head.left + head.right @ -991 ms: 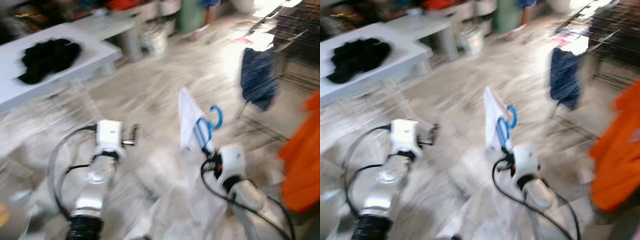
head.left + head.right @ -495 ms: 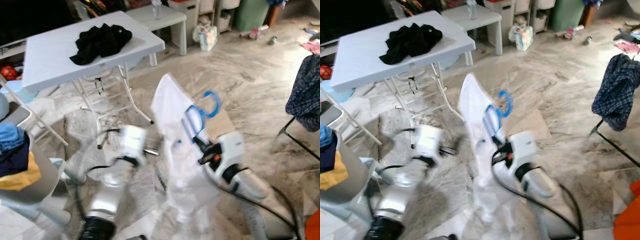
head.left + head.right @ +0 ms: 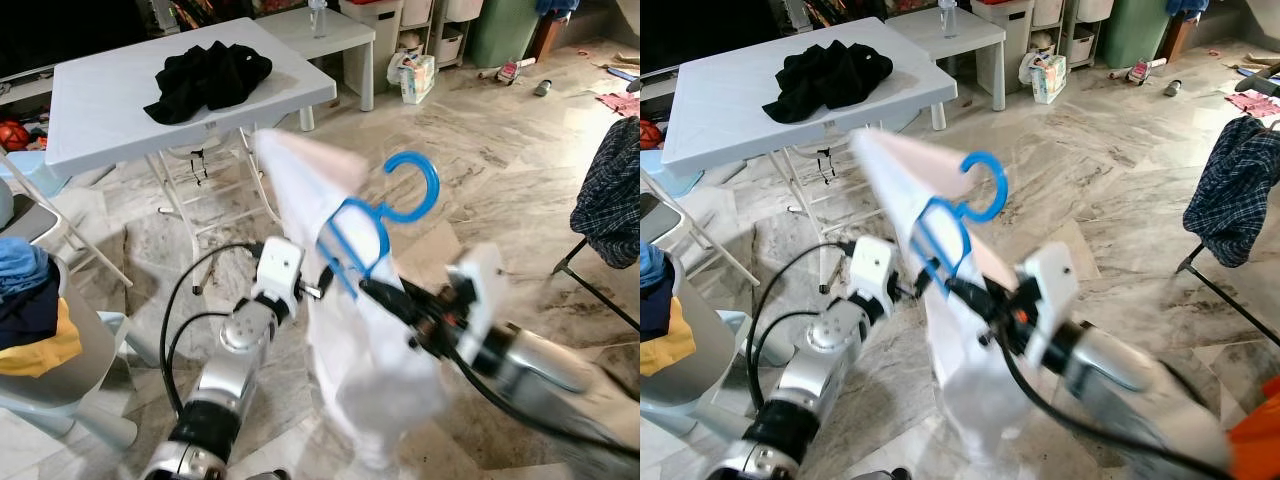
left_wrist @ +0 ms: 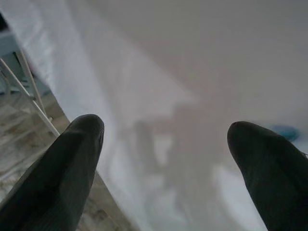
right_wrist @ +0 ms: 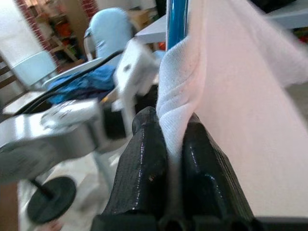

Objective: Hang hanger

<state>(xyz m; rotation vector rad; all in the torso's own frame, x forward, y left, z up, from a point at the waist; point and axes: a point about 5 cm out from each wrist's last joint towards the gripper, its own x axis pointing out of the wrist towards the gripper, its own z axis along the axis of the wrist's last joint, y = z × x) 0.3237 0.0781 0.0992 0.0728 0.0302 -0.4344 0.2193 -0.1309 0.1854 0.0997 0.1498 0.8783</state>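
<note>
1. White shirt on blue hanger, pinched by right end effector; right wrist view shows both fingers pressed on a fold of cloth just below the hanger's blue bar.
2. Left end effector sits just beside the shirt's left edge, fingers spread with nothing between them; left wrist view shows only white cloth ahead of the tips, touching or not I can't tell.
3. Change: half a second ago the hanger was lower and more upright. Now it is raised and tilted left, hook up in the air, right arm stretched across and blurred. Left arm has come in closer to the shirt.
4. Camera also swung over the last second, from a blurred rack and orange cloth to this floor view, so the background shift is the robot's own.
5. Judgement: carry phase, hanger lifted and ready, not hung; nothing to hang it on is near the hook.
6. Eye views give the whole hanger and hook; right wrist view gives only the grip, plus a chair with blue cloth behind the left arm.
7. Further out: folding surface with black garment, well apart from the hanger.
8. Far right: plaid shirt draped on a frame.
</note>
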